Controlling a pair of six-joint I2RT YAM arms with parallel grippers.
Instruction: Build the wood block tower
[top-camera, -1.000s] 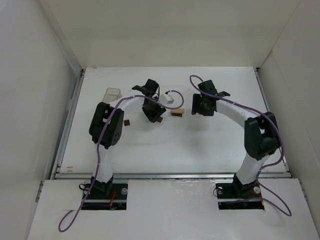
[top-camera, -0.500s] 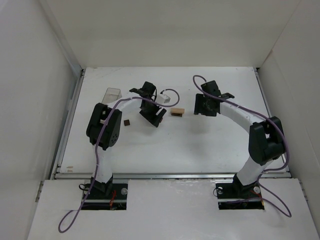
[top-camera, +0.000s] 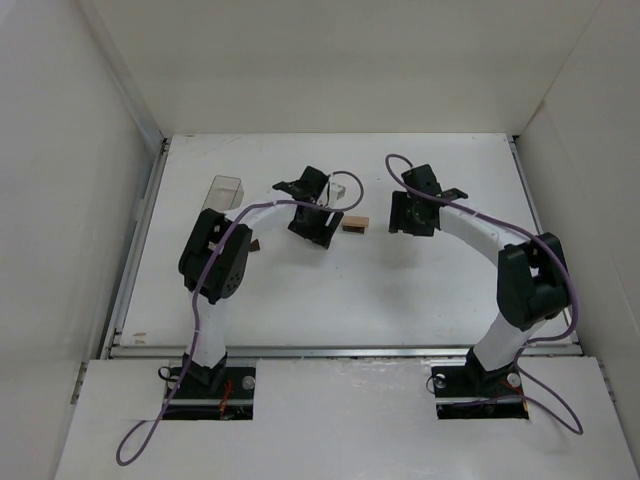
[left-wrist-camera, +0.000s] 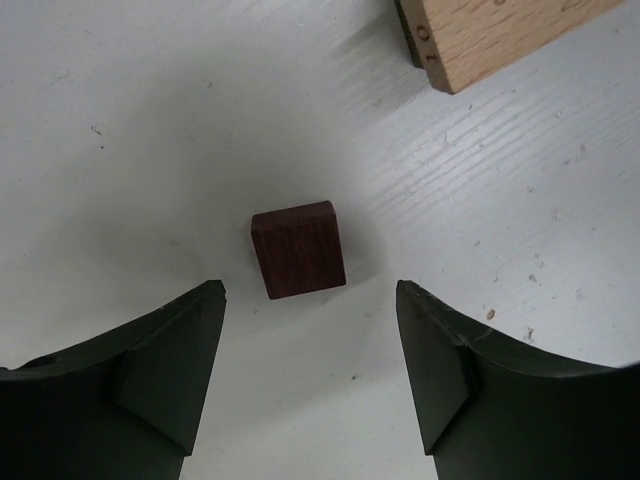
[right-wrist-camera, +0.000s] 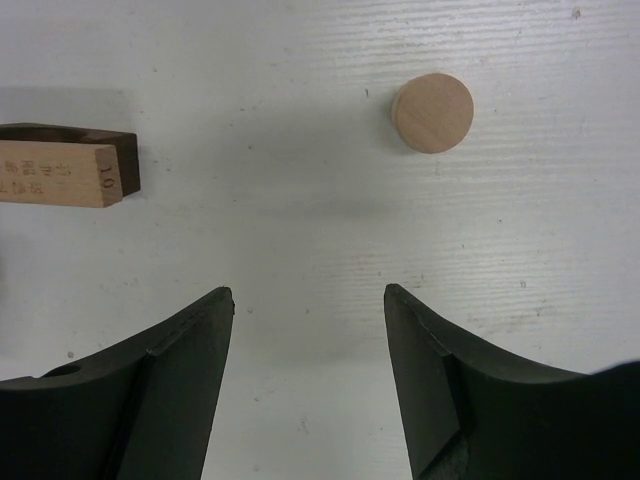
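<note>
In the left wrist view a dark brown cube (left-wrist-camera: 298, 249) lies on the white table just ahead of my left gripper (left-wrist-camera: 310, 300), which is open and empty. The tan slab (left-wrist-camera: 490, 35) lies further ahead to the right, one end resting on a dark block (left-wrist-camera: 408, 38). From the right wrist, the slab (right-wrist-camera: 55, 172) on its dark block (right-wrist-camera: 126, 165) is at the left and a pale cylinder (right-wrist-camera: 432, 113) stands ahead, beyond my open, empty right gripper (right-wrist-camera: 308, 293). From above, the left gripper (top-camera: 320, 228) and right gripper (top-camera: 408, 218) flank the slab (top-camera: 354, 224).
A clear plastic box (top-camera: 226, 190) stands at the back left of the table (top-camera: 330, 290), beside the left arm's elbow. White walls enclose the table on three sides. A purple cable loops over each arm.
My left gripper has shifted right, closer to the slab, and its wrist has turned. The right arm has barely moved.
</note>
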